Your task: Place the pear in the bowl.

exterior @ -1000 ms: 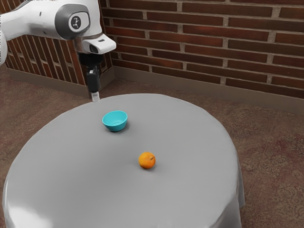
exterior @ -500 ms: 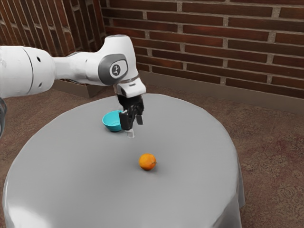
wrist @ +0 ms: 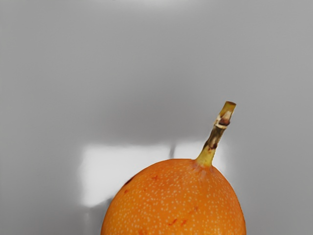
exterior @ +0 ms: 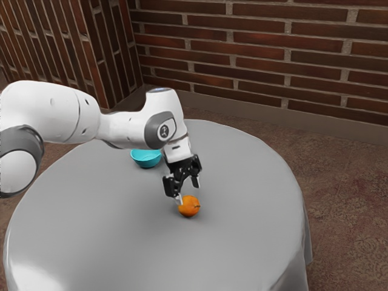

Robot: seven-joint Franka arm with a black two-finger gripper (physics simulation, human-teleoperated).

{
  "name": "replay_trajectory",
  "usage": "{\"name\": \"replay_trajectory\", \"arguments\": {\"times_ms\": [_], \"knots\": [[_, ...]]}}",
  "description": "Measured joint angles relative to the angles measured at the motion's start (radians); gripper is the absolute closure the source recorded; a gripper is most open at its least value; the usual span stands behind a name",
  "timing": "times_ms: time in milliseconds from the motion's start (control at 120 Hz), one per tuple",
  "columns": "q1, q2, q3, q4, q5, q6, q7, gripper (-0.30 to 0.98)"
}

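"Tool (exterior: 188, 190) is hanging low over the surface (exterior: 248, 230), tilting a little. How are the fingers (exterior: 195, 182) standing?"

"Standing wide, with a clear gap showing between them. They're gripping nothing. One tip is overlapping the pear's upper edge in the exterior view; whether it's touching, I'm not managing to tell."

"And the pear (exterior: 189, 208)?"

"Resting on the surface, just under the tool. It's looking more like a round orange fruit than a pear. Deep orange skin, slightly glossy, and pale specks are dotting it all over."

"Any marks?"

"A few small red blemishes are showing, plus a dark streak that's running along one edge. The body is narrowing gently toward the stem (wrist: 214, 137)."

"I'm noting the stem. Describe it."

"Thick and slightly crooked. It's rising yellow-green from the skin, darkening to patchy brown, then passing a pale ring before ending in a blunt, cut-looking tip. In the exterior view it's pointing toward the right."

"Where is the bowl (exterior: 146, 159) sitting?"

"On the same surface, well apart from the pear, farther back and toward the exterior view's left. Turquoise, standing upright. The arm (exterior: 124, 128) is covering part of it."

"And the pear is lying outside it. Writing that down."
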Motion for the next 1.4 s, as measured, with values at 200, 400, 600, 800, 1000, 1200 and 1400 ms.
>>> {"name": "replay_trajectory", "arguments": {"times_ms": [200, 400, 600, 800, 1000, 1200, 1400], "knots": [[0.000, 0.042, 0.001, 0.004, -0.017, 0.017, 0.000, 0.00], [-0.001, 0.072, 0.003, 0.008, -0.021, 0.024, -0.013, 0.00], [-0.009, 0.093, 0.005, 0.018, -0.031, 0.031, -0.026, 0.00], [-0.010, 0.091, 0.005, 0.018, -0.033, 0.036, -0.041, 0.20], [-0.007, 0.001, 0.006, 0.002, -0.025, 0.037, -0.053, 0.34], [-0.003, -0.139, 0.109, -0.034, -0.002, 0.031, -0.059, 0.34], [0.010, -0.148, 0.226, 0.038, 0.044, 0.022, -0.063, 0.34]]}}
